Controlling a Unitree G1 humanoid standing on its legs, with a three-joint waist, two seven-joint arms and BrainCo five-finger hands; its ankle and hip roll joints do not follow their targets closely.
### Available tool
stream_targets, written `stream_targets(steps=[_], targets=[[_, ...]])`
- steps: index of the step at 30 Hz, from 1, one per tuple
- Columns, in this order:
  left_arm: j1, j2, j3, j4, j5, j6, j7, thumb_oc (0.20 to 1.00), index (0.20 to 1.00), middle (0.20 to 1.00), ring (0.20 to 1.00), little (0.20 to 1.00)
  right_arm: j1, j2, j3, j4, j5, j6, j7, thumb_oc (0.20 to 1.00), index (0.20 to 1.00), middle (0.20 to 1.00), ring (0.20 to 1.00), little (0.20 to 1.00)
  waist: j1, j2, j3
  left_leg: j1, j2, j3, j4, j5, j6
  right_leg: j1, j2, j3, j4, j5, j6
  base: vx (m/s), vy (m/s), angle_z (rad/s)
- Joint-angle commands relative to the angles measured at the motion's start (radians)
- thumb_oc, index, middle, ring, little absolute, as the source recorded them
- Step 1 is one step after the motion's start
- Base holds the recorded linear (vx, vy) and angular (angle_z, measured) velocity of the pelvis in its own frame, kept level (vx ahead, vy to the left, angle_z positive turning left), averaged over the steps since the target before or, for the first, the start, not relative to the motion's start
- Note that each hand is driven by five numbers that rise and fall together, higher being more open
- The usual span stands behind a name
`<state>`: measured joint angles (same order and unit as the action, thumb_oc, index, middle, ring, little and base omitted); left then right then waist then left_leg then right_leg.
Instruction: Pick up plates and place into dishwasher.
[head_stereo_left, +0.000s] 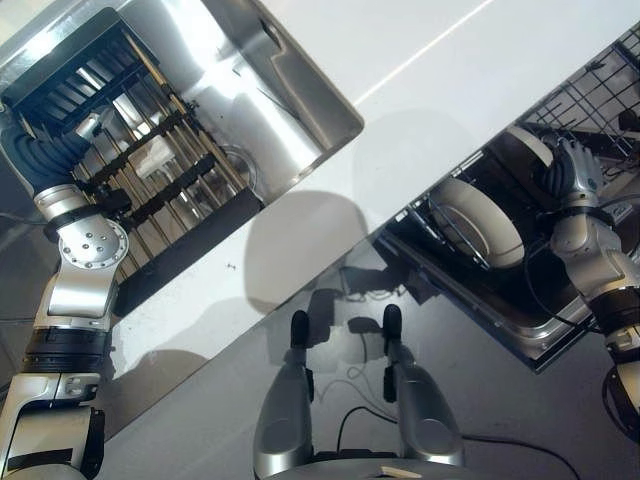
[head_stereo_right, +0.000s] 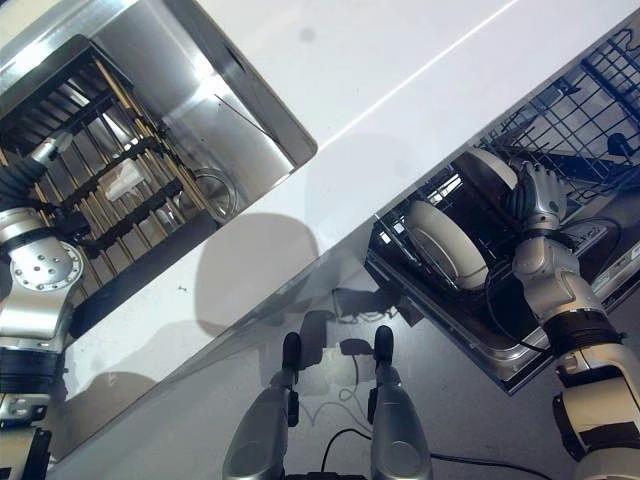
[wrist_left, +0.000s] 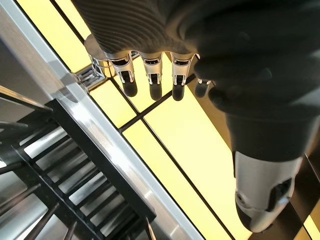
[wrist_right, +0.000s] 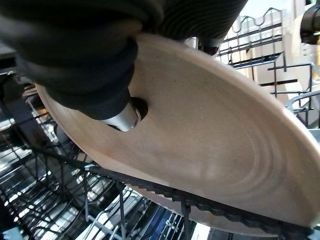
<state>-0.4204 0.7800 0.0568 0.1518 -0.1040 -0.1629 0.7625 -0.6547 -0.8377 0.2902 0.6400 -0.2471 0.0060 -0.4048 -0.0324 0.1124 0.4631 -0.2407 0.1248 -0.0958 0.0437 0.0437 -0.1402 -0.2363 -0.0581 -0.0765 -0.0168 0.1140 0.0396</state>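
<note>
A white countertop (head_stereo_left: 300, 250) runs diagonally across the head views, with a stainless steel sink (head_stereo_left: 250, 100) sunk into it on the robot's left. A dark dish rack (head_stereo_left: 150, 170) with metal rods sits inside the sink. Below the counter is a grey floor (head_stereo_left: 200, 400). On the robot's right, an open dishwasher (head_stereo_right: 480, 330) shows a black wire rack (head_stereo_right: 580, 110).

The plate (wrist_right: 210, 150) is round, pale cream and shallow, with a faint ring on its face. It stands on edge in the dishwasher's wire rack, and a second pale plate (head_stereo_left: 485, 220) stands in the rack nearer the robot.

The right hand (head_stereo_right: 535, 195) grasps the plate at its rim. In the right wrist view its thumb (wrist_right: 117, 112) presses on the plate's face while the fingers pass behind the edge, so the plate is pinched between them.

The left hand (wrist_left: 150, 75) hangs over the far corner of the sink, by the dish rack. Its fingers are straight and relaxed, holding nothing, with yellow tiles (wrist_left: 175, 150) showing beyond them.
</note>
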Motion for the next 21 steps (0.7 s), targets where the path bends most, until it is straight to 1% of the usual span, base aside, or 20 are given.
stream_targets(steps=[1, 2, 4, 5, 13, 15, 18, 21], targets=[[-0.052, -0.021, -0.006, 0.013, -0.006, -0.038, 0.009, 1.0, 1.0, 1.0, 1.0, 1.0, 0.039, 0.055, 0.076, 0.02, 0.083, 0.014, 0.019, 0.2, 0.2, 0.2, 0.2, 0.2, 0.01, -0.001, 0.018, -0.062, 0.045, 0.006, 0.028, 0.065, 0.003, -0.07, -0.078, 0.049, 0.139, -0.077, 0.052, 0.0, 0.0, 0.0], [-0.052, -0.023, -0.006, 0.013, -0.005, -0.037, 0.006, 1.0, 1.0, 1.0, 1.0, 1.0, 0.041, 0.054, 0.072, 0.019, 0.079, 0.021, 0.021, 0.282, 0.282, 0.282, 0.282, 0.282, 0.008, -0.001, 0.015, -0.06, 0.046, 0.008, 0.031, 0.064, 0.003, -0.066, -0.079, 0.049, 0.138, -0.076, 0.052, 0.0, 0.0, 0.0], [-0.049, -0.027, -0.004, 0.007, -0.003, -0.031, 0.002, 1.0, 1.0, 1.0, 1.0, 1.0, 0.048, 0.056, 0.064, 0.012, 0.089, 0.031, 0.019, 0.796, 0.796, 0.796, 0.796, 0.796, 0.005, -0.001, 0.011, -0.055, 0.047, 0.01, 0.033, 0.063, 0.003, -0.059, -0.079, 0.049, 0.135, -0.076, 0.052, 0.0, 0.0, 0.0], [-0.047, -0.028, -0.002, 0.007, -0.005, -0.029, -0.001, 1.0, 1.0, 1.0, 1.0, 1.0, 0.052, 0.057, 0.056, 0.01, 0.097, 0.034, 0.018, 1.0, 1.0, 1.0, 1.0, 1.0, 0.003, -0.002, 0.008, -0.052, 0.048, 0.012, 0.035, 0.062, 0.003, -0.055, -0.079, 0.05, 0.134, -0.076, 0.051, 0.0, 0.0, 0.0], [-0.029, -0.032, 0.002, -0.004, -0.001, -0.022, -0.017, 1.0, 1.0, 1.0, 1.0, 1.0, 0.103, 0.083, 0.01, -0.014, 0.121, 0.054, 0.001, 1.0, 1.0, 1.0, 1.0, 1.0, -0.006, -0.011, -0.022, -0.008, 0.053, 0.026, 0.016, 0.054, 0.005, -0.018, -0.083, 0.051, 0.113, -0.071, 0.053, 0.0, 0.009, 0.0], [-0.017, -0.038, 0.006, 0.0, 0.0, -0.028, -0.022, 1.0, 1.0, 1.0, 1.0, 1.0, 0.119, 0.092, -0.001, -0.026, 0.133, 0.049, -0.005, 1.0, 1.0, 1.0, 1.0, 1.0, -0.009, -0.013, -0.033, 0.005, 0.054, 0.029, 0.013, 0.05, 0.005, -0.004, -0.085, 0.051, 0.105, -0.07, 0.053, 0.02, 0.042, 0.01], [0.009, -0.052, 0.009, 0.002, 0.0, -0.043, -0.028, 1.0, 1.0, 1.0, 1.0, 1.0, 0.148, 0.106, -0.017, -0.045, 0.102, 0.041, -0.009, 1.0, 1.0, 1.0, 1.0, 1.0, -0.012, -0.017, -0.054, 0.023, 0.057, 0.035, 0.01, 0.044, 0.004, 0.015, -0.089, 0.051, 0.093, -0.068, 0.054, 0.03, 0.037, -0.02], [0.033, -0.066, 0.022, -0.003, 0.001, -0.041, -0.044, 1.0, 1.0, 1.0, 1.0, 1.0, 0.178, 0.111, -0.042, -0.075, 0.105, 0.037, -0.017, 1.0, 1.0, 1.0, 1.0, 1.0, -0.016, -0.024, -0.074, 0.041, 0.06, 0.039, 0.01, 0.038, 0.003, 0.036, -0.089, 0.053, 0.082, -0.067, 0.055, 0.03, 0.026, -0.01]])
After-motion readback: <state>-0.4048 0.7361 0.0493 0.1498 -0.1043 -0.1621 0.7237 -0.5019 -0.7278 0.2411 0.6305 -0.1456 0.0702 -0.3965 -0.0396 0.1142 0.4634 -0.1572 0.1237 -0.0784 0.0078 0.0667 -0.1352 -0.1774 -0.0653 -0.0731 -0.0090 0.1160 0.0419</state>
